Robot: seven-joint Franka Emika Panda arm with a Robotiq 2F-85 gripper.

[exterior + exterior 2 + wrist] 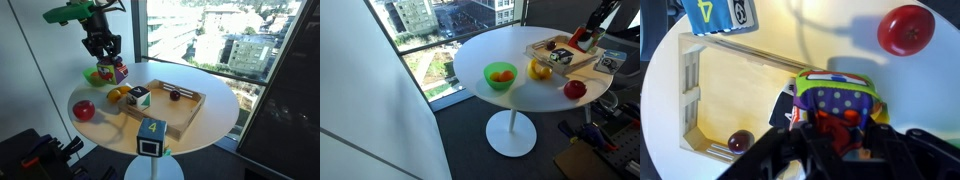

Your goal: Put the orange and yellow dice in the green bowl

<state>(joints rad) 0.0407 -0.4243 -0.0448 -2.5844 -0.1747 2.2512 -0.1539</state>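
My gripper (836,138) is shut on the orange and yellow dice (835,100), a large cube with purple dotted, green, orange and yellow faces. It holds the cube in the air over the near end of the wooden tray (692,90). In an exterior view the gripper (104,52) hangs with the cube (117,71) just beside the green bowl (93,77). In an exterior view the green bowl (501,80) stands apart from the tray, with something orange inside, and the gripper (586,38) is at the far right.
A white, green and black cube (138,97) sits in the tray, partly hidden under the held cube in the wrist view. A small dark ball (737,142) lies in the tray. A red apple (906,29), a blue-and-yellow "4" cube (720,12) and a yellow fruit (541,70) stand around it.
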